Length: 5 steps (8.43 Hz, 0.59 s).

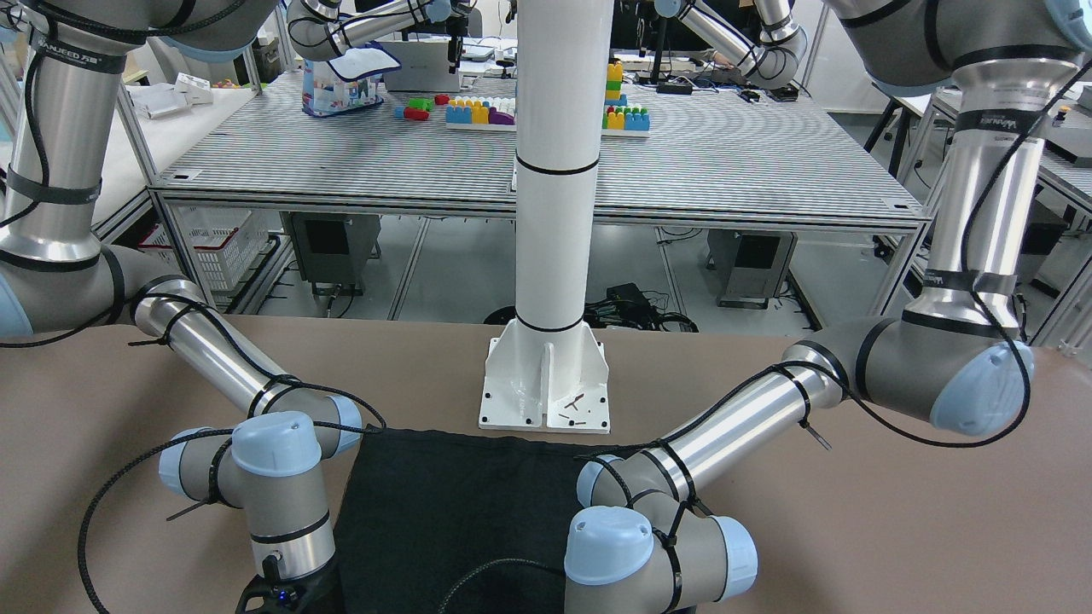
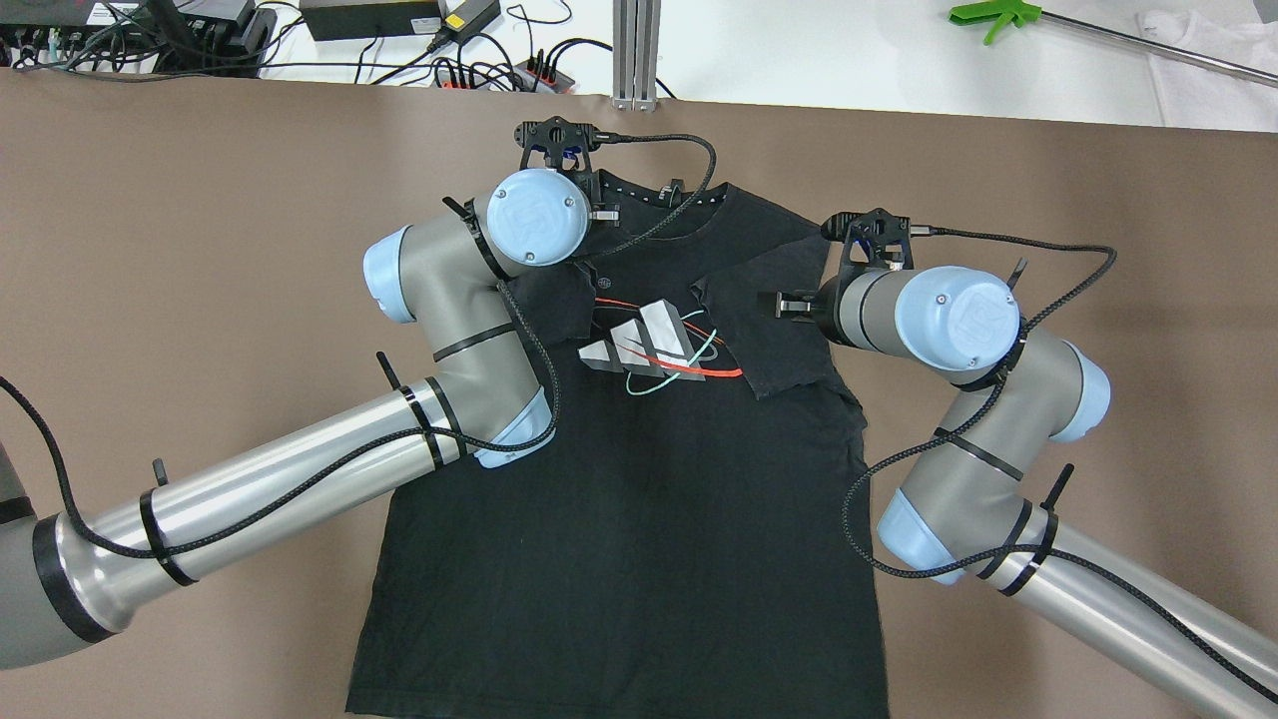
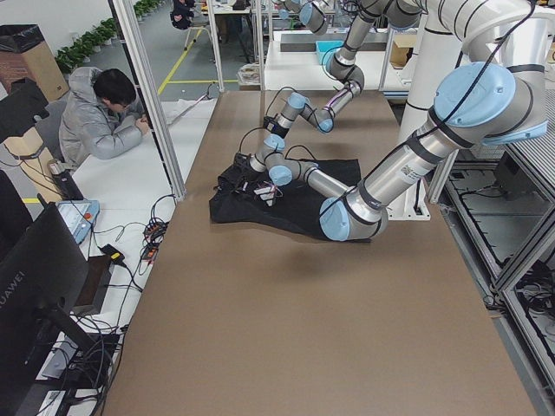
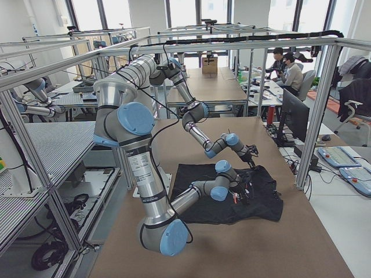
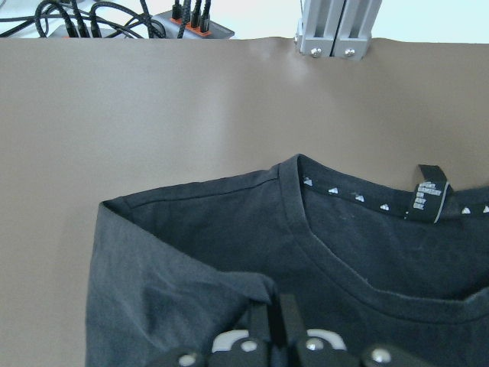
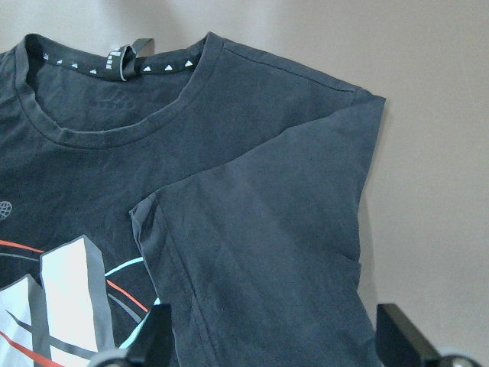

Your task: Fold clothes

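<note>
The clothes are one black T-shirt (image 2: 639, 519) with a grey, red and teal chest print (image 2: 654, 345), lying flat on the brown table, collar at the far side. Both sleeves lie folded inward over the chest. My left gripper (image 5: 273, 325) sits low at the shirt's left shoulder (image 2: 599, 213), its fingers pressed together with nothing between them. My right gripper (image 6: 283, 336) hovers over the folded right sleeve (image 6: 267, 206) with its fingers wide apart and nothing between them; overhead it shows beside that sleeve (image 2: 789, 303).
The robot's white pedestal (image 1: 546, 375) stands at the shirt's hem side. Cables and power strips (image 2: 300, 20) line the table's far edge, with a green-handled tool (image 2: 998, 15) beyond it. A seated person (image 3: 104, 113) works at the bench beside the table.
</note>
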Each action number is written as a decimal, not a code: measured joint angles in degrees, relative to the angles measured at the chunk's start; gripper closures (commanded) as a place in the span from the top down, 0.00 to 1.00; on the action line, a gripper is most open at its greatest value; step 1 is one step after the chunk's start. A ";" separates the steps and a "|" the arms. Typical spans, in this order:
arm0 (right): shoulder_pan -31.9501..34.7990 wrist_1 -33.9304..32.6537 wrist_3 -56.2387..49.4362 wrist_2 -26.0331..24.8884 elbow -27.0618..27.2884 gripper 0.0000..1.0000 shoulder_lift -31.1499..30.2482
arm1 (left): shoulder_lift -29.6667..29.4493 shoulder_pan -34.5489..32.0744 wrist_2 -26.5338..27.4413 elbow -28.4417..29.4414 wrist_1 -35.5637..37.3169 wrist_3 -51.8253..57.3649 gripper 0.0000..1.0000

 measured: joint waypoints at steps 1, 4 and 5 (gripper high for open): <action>0.01 0.00 -0.03 0.00 -0.04 0.94 -0.02 | -0.02 0.10 0.28 0.56 -0.24 0.09 1.00; -0.02 0.00 -0.05 0.00 -0.09 0.94 -0.05 | -0.05 0.05 0.71 1.05 -0.75 0.18 1.00; -0.04 -0.04 -0.06 0.00 -0.14 0.94 -0.05 | 0.01 -0.27 0.57 0.92 -1.26 0.39 1.00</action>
